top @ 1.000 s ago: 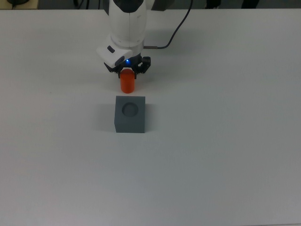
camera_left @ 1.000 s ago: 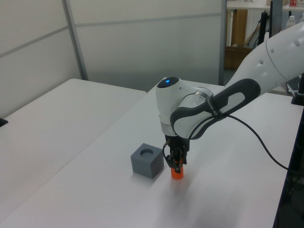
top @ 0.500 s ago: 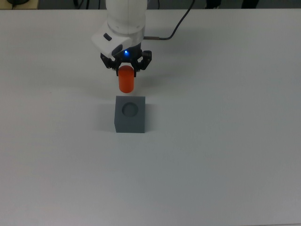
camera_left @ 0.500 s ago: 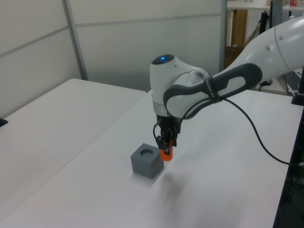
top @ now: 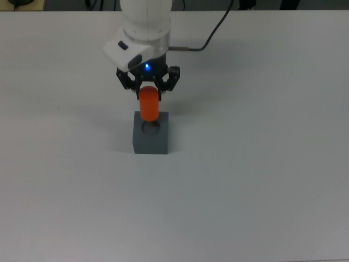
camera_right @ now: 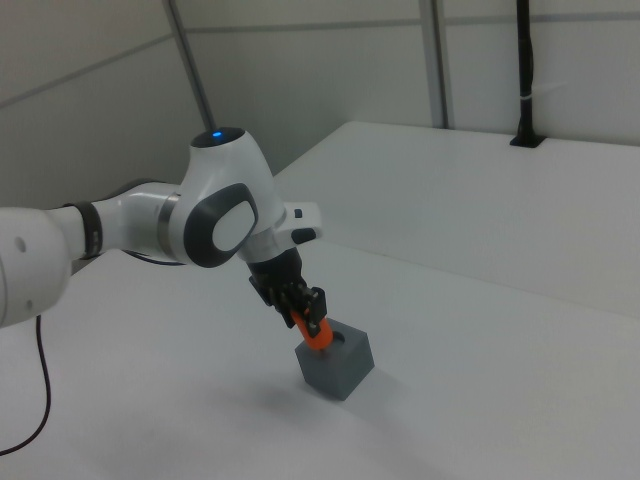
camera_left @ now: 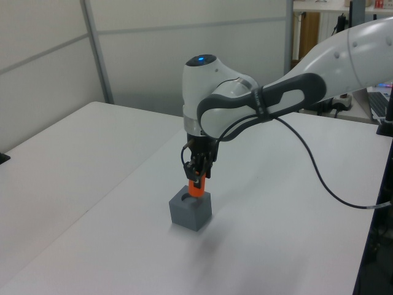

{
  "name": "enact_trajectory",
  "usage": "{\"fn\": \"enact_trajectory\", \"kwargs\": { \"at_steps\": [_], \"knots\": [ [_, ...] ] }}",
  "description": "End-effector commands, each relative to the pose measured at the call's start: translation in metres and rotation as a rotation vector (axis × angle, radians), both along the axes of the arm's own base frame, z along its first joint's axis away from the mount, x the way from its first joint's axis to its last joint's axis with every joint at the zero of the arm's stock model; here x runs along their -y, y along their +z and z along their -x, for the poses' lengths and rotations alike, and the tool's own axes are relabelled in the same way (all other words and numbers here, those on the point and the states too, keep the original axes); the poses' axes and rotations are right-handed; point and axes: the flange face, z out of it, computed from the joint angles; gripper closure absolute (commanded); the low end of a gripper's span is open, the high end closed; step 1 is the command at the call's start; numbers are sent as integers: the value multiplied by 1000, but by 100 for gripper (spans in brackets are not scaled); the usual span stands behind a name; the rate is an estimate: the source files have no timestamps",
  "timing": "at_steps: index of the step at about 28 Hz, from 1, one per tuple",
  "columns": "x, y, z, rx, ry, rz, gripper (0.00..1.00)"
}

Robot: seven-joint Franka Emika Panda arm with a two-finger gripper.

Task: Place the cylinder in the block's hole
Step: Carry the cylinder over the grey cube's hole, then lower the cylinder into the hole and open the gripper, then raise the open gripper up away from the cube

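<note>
— Since the earlier frames we see the cylinder [top: 149,106] carried from the bare table beside the block [top: 150,139] to a spot over it; it now hangs above the block's top face.

— Agreed. In the top view we see its orange body covering part of the round hole. In the left view its lower end [camera_left: 195,190] sits just over the hole; we cannot tell whether it has entered.

— The gripper [top: 148,90] is clamped on the cylinder's upper part, a dark finger on either side.

— In the right view we see the cylinder [camera_right: 316,335] tilted, with the gripper [camera_right: 305,311] leaning the same way over the block [camera_right: 336,365].

— Around them we see only the white table [top: 262,164], and a black cable [camera_left: 319,178] trailing from the arm across it.
</note>
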Motion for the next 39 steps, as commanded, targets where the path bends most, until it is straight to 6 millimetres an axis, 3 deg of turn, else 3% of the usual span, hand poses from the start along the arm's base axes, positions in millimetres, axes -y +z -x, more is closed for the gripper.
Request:
{"fn": "enact_trajectory", "kwargs": {
  "at_steps": [1,11,18,21,23,24,25,33,39],
  "knots": [
    [-3,-7,-20,-16,-13,-18,87],
    [-4,-19,-29,-22,-12,-18,86],
    [-4,-27,-30,-33,-11,-17,70],
    [-3,-27,-30,-33,-14,-17,55],
    [-3,-27,-30,-35,-14,-17,37],
    [-3,-28,-30,-36,-14,-17,14],
    [-4,-28,-30,-36,-16,-17,0],
    [-5,-18,-28,-28,-48,-21,0],
    [-3,21,-17,13,-54,-21,0]
  ]
}}
